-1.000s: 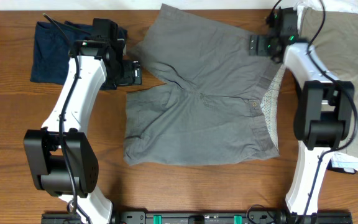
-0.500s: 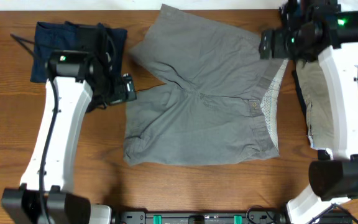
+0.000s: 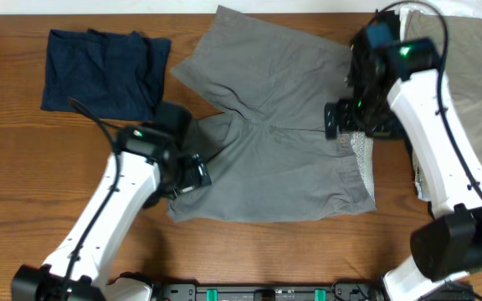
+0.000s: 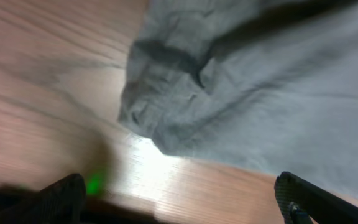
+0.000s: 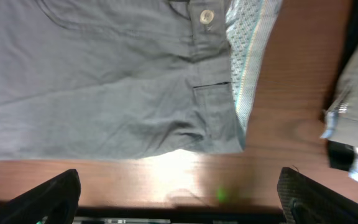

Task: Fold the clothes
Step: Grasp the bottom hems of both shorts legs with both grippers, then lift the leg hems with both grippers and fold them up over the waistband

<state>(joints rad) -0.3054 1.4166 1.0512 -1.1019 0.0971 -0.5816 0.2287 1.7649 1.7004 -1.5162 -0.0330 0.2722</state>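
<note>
Swinging off the navy piece [image 3: 99,71], hovering the left gripper [image 3: 192,174], jaws wide and empty, at the lower hem of the grey shorts [image 3: 274,167] on the worktop [image 3: 23,167]; bringing the right gripper [image 3: 346,124], equally released, to the waistband [image 3: 361,155]; risking pinching one layer, dragging cloth askew.

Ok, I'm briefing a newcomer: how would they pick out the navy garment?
On the wooden table, look to the far left corner in the overhead view. The navy garment lies there, beside the spread grey shorts; it alone is dark blue.
</note>
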